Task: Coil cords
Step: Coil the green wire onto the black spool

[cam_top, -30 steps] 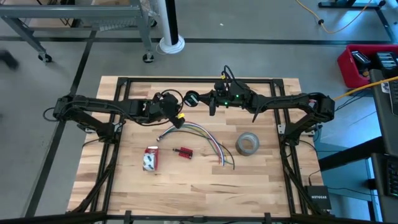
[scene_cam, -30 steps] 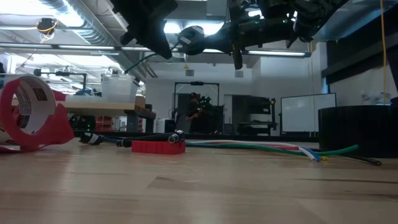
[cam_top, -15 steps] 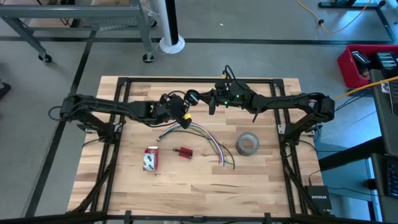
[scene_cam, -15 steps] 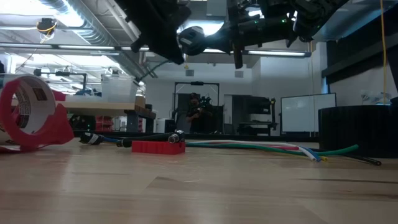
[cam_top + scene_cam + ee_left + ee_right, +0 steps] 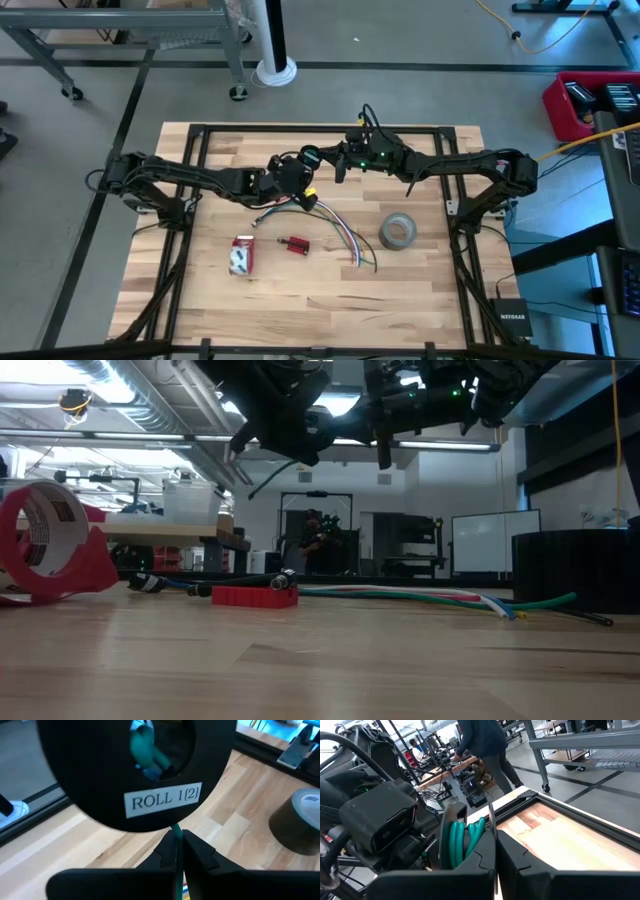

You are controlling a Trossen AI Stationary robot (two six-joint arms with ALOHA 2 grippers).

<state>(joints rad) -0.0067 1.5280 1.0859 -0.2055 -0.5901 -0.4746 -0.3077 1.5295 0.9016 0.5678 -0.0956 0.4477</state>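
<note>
Left arm: you are running one of two dark arms here; it is reaching in from the table's left edge toward the middle.
Red tape dispenser (image 5: pixel 242 254): one, lying on the wood left of centre, well apart from both grippers.
Red block (image 5: pixel 295 244): one small piece, lying just right of the dispenser.
Left gripper (image 5: pixel 179 851): it is hovering above the table's middle, its jaws pinched together on a single teal strand of the cord (image 5: pixel 177 870), right beside the spool.
Spool (image 5: pixel 310 156): one black disc marked "ROLL 1[2]", hanging in the air between the two grippers; several turns of the cord are sitting wound inside it, as the right wrist view shows.
Coloured wires (image 5: pixel 335 222): one loose fan of them, lying flat on the wood below the grippers and touching nothing that is held.
Right gripper (image 5: pixel 495 852): it is hovering just right of the spool, its jaws closed tight on the thin edge of the disc.
Grey tape roll (image 5: pixel 398 231): one, lying flat right of the wires.
Right arm: the second arm, reaching in from the table's right edge.
People (image 5: pixel 480 740): at least two, one in a dark top and one in a light top, in the room beyond the table.
Change, left gripper: you are bringing it rightward; a second ago it was clearly left of the spool, and now it is crowding right up against it.
Change, the rest: the right gripper, spool and table items are sitting where they were.
</note>
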